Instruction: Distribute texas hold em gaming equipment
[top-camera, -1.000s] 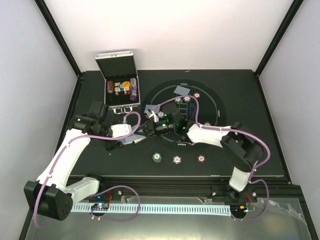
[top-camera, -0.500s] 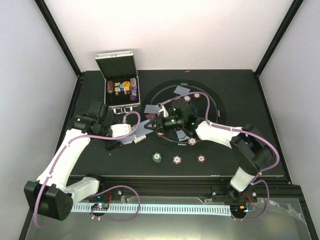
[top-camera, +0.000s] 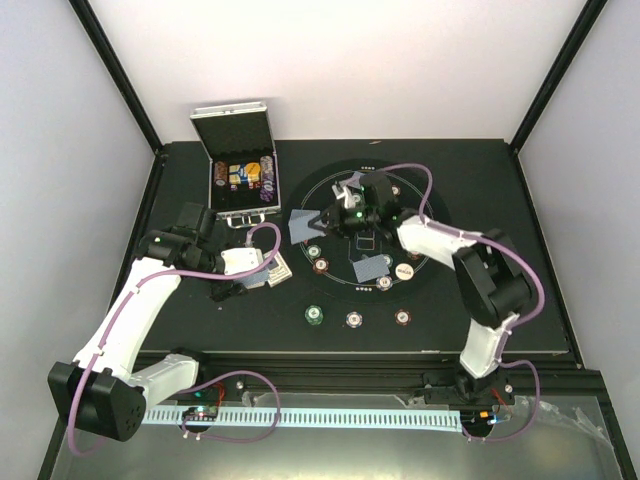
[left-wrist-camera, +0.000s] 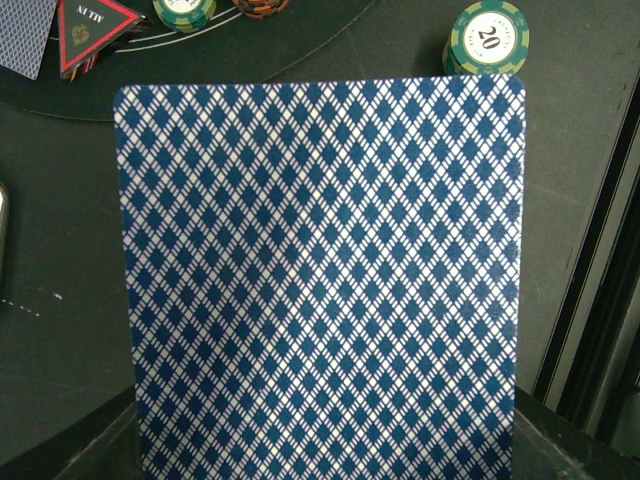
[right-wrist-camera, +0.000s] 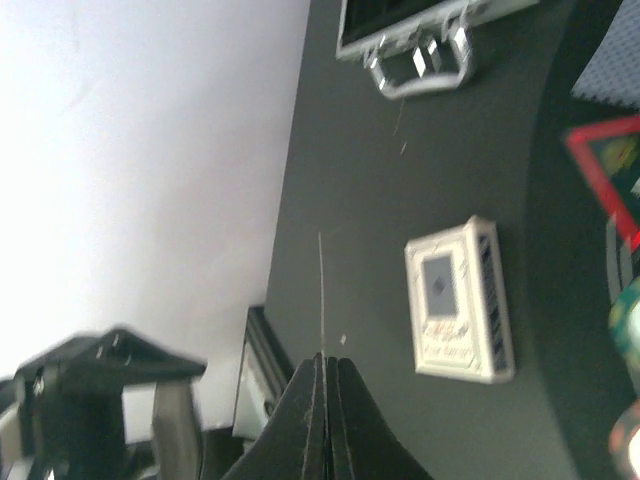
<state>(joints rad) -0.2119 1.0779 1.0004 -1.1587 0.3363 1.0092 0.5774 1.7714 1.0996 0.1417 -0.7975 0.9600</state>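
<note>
Pinching a playing card (right-wrist-camera: 321, 290) edge-on, right pincer (right-wrist-camera: 325, 368) is hanging over round mat (top-camera: 320, 190), prob. to deal it; left pincer (top-camera: 262, 270) is clamping blue-backed cards (left-wrist-camera: 320, 280) left of mat, as stock.

Card (left-wrist-camera: 320, 280): blue-white diamond lattice back. Chip (left-wrist-camera: 488, 38): green, cream edge stripes. Triangle token (left-wrist-camera: 90, 30): red border, dark centre. Surface (top-camera: 480, 180): black. Case (top-camera: 232, 128): silver. Box (right-wrist-camera: 460, 300): white, blue panel.

The black surface (top-camera: 500, 180) carries a round black mat (top-camera: 330, 185) at its middle and an open silver case (top-camera: 240, 185) toward the far left corner. Along the near edge sit a green chip (top-camera: 314, 315), a white chip (top-camera: 354, 319) and a brown-red chip (top-camera: 402, 317), in a row.
</note>
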